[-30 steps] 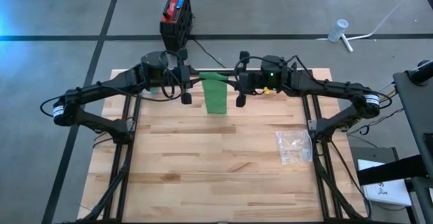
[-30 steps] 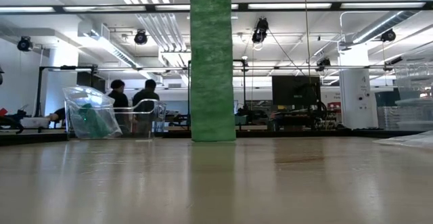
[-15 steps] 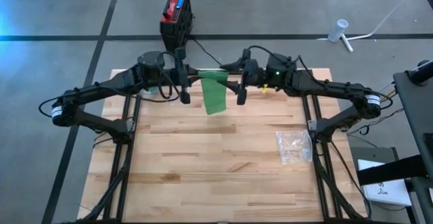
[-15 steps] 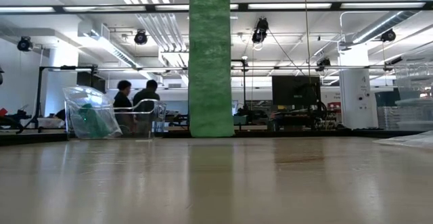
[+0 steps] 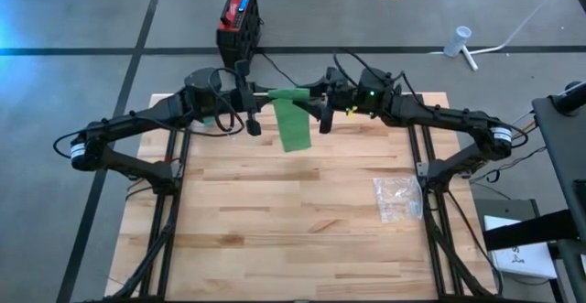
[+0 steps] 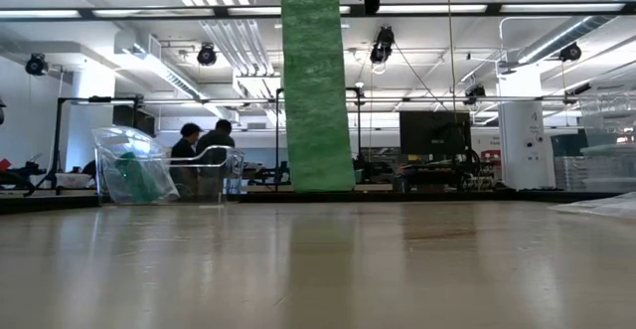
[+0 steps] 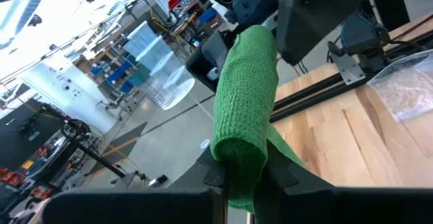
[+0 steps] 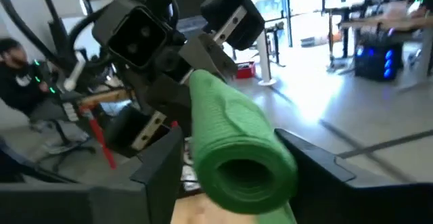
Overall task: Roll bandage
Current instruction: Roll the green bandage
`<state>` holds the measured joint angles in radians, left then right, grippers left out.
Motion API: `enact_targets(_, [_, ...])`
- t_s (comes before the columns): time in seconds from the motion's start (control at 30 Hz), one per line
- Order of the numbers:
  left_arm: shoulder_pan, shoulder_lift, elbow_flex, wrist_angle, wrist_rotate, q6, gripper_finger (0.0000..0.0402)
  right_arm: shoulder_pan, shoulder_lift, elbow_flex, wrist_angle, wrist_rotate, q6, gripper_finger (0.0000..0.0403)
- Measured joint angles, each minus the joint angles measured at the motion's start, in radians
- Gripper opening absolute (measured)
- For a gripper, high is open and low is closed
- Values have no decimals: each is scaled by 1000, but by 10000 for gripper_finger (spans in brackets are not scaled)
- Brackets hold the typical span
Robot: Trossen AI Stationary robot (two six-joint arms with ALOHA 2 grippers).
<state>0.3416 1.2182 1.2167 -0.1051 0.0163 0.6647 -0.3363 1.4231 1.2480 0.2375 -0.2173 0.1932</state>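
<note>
A green bandage roll (image 5: 286, 94) is held level, high over the table's far side, between my two grippers. Its loose tail (image 6: 316, 90) hangs down from it, slightly slanted, with the lower end (image 6: 323, 182) just above the tabletop. My left gripper (image 7: 242, 183) is shut on the roll's left end. My right gripper (image 8: 240, 173) is open, and its fingers stand on either side of the roll's right end (image 8: 247, 176). My left gripper pinches the roll's left end (image 7: 238, 158) between its two fingers. It comes level from the table's left, with the fingers lying along the roll. The roll is clear of the table and its tail hangs slack below. My right gripper's fingers (image 8: 159, 166) flank the other end; whether they touch it I cannot tell.
A clear plastic bag (image 5: 396, 198) lies on the table's right part. In the low view a clear container with green contents (image 6: 134, 170) stands at the left. A red and black box (image 5: 240, 15) sits on the floor beyond the far edge. People stand in the room behind.
My right gripper has opened and rolled about its own axis while staying at the roll's right end. The tail has been lifted a little: its lower end has risen off the table level, and it now hangs slightly slanted.
</note>
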Motion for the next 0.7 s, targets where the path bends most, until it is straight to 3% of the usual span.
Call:
enact_targets(0.3, [1,0,0,32,-6,-1,22,-55,8,1,-3,-174,282,197])
enact_targets(0.47, [0,0,0,33,-7,-1,22,-60,5,0,-1,-184,258,218])
enact_targets(0.7, [-1,0,0,29,-7,-29,22,-73,-11,12,-32,-183,117,288])
